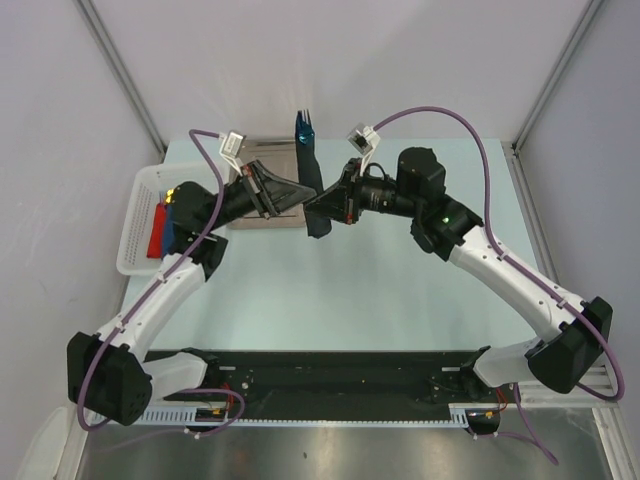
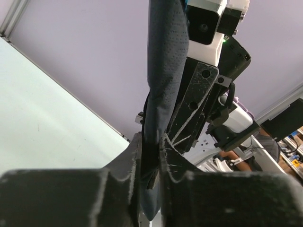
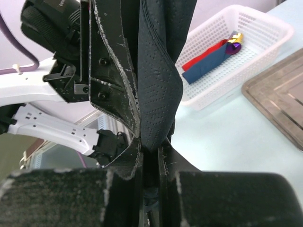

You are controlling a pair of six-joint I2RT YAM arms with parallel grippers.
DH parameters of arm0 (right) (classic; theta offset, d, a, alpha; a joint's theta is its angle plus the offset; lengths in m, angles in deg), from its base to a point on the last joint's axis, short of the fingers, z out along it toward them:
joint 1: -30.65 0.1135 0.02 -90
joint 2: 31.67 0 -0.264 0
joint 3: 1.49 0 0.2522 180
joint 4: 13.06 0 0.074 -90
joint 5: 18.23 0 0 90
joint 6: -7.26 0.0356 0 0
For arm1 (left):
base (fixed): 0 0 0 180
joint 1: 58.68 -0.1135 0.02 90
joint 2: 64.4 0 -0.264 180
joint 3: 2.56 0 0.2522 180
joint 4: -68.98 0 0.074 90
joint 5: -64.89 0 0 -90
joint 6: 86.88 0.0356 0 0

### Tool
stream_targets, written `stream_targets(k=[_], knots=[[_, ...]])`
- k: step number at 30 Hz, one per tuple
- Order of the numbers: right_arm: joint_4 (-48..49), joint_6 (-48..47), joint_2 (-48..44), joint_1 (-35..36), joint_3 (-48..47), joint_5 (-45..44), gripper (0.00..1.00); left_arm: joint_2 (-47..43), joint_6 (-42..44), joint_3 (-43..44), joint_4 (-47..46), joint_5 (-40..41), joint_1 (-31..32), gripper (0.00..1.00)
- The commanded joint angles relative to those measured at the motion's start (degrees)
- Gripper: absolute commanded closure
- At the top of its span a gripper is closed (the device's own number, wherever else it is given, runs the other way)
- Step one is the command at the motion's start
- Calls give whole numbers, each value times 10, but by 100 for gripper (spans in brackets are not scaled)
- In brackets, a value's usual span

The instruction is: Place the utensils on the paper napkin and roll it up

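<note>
The black paper napkin (image 1: 313, 190) is rolled into a tube and held in the air above the table between both grippers. A bright blue utensil end (image 1: 303, 126) sticks out of its far end. The purple utensil is hidden. My left gripper (image 1: 299, 192) is shut on the roll from the left. My right gripper (image 1: 320, 206) is shut on it from the right, just beside the left one. In the left wrist view the napkin (image 2: 163, 71) runs up from my shut gripper (image 2: 150, 146). In the right wrist view the napkin (image 3: 158, 85) rises from my shut gripper (image 3: 150, 151).
The steel tray (image 1: 272, 150) lies at the back under the left gripper, also in the right wrist view (image 3: 279, 94). A white basket (image 1: 136, 225) at the left edge holds flat red and blue pieces (image 3: 208, 59).
</note>
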State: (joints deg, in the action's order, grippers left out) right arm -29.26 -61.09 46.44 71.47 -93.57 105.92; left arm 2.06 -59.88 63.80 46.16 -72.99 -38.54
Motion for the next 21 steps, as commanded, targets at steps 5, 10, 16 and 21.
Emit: stream_targets(k=[5, 10, 16, 21], knots=[[-13, -57, 2, 15, -35, -52, 100, 11, 68, 39, 77, 5, -12, 100], [-22, -55, 18, 0, -44, -38, 38, 12, 96, 31, 103, -42, -63, 100], [-40, -57, 38, -36, -71, -24, 0, 4, 217, 43, 231, -95, -155, 100], [-62, -59, 57, -66, -76, -14, 0, 32, 380, 87, 431, -127, -236, 100]])
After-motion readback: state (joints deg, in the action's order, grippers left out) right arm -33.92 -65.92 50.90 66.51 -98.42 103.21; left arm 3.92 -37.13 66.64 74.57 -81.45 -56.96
